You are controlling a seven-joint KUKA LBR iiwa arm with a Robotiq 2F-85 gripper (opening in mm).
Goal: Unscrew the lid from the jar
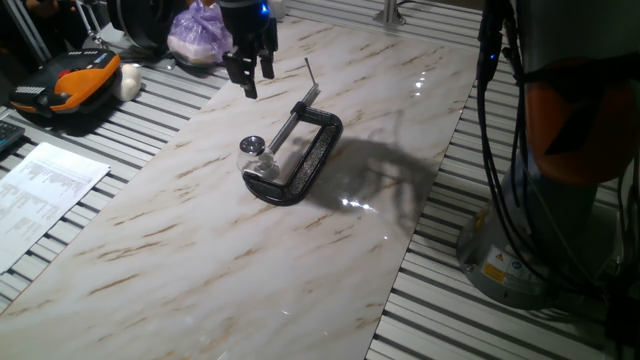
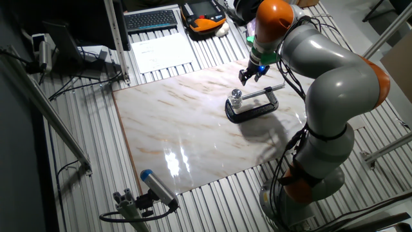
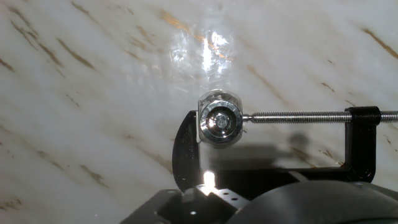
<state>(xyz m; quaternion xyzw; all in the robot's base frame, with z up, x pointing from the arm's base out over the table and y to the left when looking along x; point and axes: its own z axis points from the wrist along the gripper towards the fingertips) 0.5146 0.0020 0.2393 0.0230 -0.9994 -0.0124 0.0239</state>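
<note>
The jar (image 1: 262, 163) with lid (image 1: 252, 145) on is seen at frame centre, clamped in the black C-clamp (image 1: 312, 160) on the table (image 1: 200, 240). The gripper (image 1: 249, 72) is held above, upper left; fingers (image 1: 247, 80) are parted, nothing grasped.

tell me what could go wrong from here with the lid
1. The gripper hangs above and to one side of the lid, so coming straight down could miss it.
2. The clamp and its screw press close to the jar; the fingers might strike them.
3. The lid is small and shiny, so a grip may slip while twisting.
</note>
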